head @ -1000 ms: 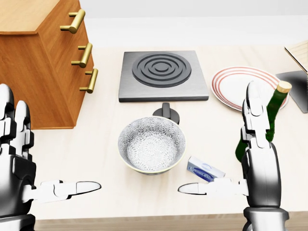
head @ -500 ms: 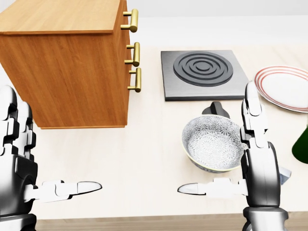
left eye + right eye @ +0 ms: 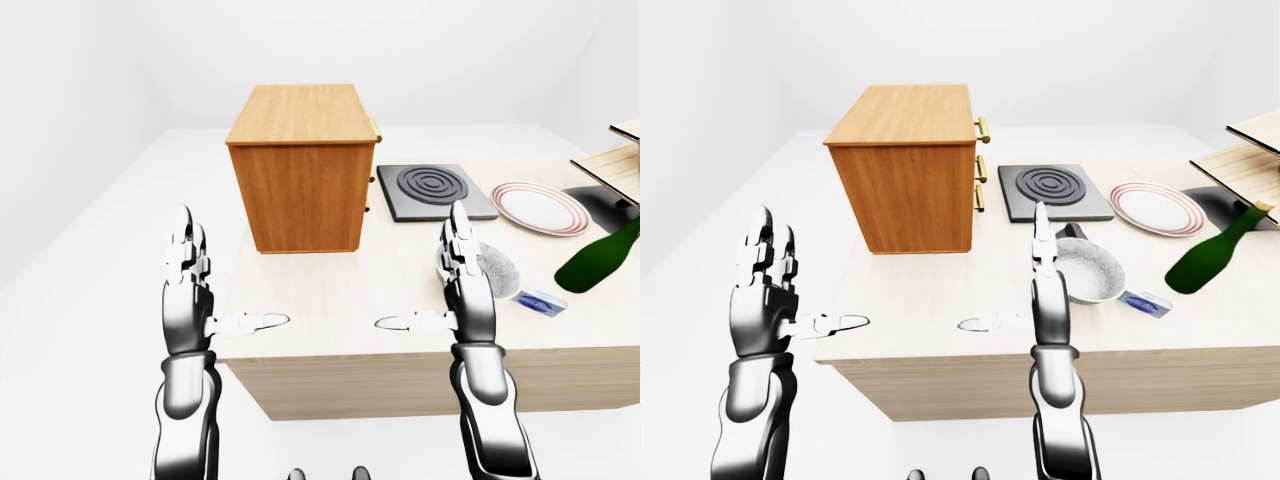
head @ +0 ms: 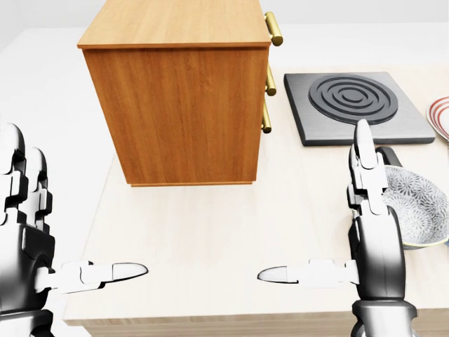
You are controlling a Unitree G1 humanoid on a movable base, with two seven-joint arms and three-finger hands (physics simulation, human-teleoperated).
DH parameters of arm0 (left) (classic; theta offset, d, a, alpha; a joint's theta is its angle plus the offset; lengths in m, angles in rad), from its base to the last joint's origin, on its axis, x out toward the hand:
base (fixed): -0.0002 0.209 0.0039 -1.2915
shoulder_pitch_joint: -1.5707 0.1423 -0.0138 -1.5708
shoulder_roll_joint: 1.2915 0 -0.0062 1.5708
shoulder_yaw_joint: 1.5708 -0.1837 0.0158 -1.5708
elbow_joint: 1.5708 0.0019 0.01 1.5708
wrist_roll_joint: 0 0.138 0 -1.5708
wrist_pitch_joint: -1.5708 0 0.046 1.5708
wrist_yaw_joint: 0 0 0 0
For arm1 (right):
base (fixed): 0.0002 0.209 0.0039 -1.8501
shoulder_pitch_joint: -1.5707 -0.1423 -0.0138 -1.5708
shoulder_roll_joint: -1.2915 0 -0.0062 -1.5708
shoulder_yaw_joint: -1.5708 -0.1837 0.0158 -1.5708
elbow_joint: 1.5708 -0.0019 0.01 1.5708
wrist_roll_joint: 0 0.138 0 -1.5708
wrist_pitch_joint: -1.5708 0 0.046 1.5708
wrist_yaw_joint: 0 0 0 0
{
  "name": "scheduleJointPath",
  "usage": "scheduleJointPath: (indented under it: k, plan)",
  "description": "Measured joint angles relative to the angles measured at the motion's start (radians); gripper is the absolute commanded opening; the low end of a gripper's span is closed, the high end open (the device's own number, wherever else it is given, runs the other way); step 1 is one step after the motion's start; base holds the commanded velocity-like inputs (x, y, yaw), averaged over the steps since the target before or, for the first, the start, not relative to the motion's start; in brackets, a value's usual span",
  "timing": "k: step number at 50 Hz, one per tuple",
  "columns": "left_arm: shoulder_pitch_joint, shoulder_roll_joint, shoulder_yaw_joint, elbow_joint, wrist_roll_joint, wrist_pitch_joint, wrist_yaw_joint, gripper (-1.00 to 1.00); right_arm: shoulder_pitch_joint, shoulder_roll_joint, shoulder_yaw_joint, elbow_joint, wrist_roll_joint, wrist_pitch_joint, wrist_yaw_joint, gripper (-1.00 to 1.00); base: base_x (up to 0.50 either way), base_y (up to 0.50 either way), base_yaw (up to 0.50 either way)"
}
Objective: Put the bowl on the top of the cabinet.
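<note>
The patterned grey bowl sits on the light wooden table, to the right of the cabinet. In the head view my right hand partly covers the bowl. The wooden cabinet stands at the table's left end, its flat top bare and its brass drawer handles facing right. My right hand is open, fingers up and thumb pointing left, just left of the bowl and not touching it. My left hand is open and empty over the table's left edge.
A dark stove plate lies right of the cabinet. A red-rimmed plate, a tilted green bottle and a small blue box lie further right. A black object lies beside the bowl. Wooden shelves stand at the far right.
The whole picture has shifted right, so the camera has moved left. The cabinet is now near the middle and the bowl at the right edge. Both hands keep the same open pose.
</note>
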Motion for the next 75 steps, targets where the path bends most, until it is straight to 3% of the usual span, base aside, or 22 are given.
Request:
scheduleJointPath:
  k: [23,50,75]
  plan:
    - [0.0,-0.002,-0.003,0.014,-0.002,0.0,-0.001,1.0,-0.001,-0.002,0.0,0.012,0.015,0.0,0.008,1.0,0.01,0.02,0.0]
    - [-0.001,0.0,-0.005,0.028,-0.008,0.0,-0.011,1.0,0.002,-0.002,0.004,0.026,0.018,0.0,0.009,1.0,0.39,0.18,0.0]
    - [-0.004,0.0,-0.016,0.049,-0.005,0.0,-0.019,1.0,-0.004,-0.004,0.0,0.049,0.025,0.0,0.011,1.0,0.01,0.0,0.0]
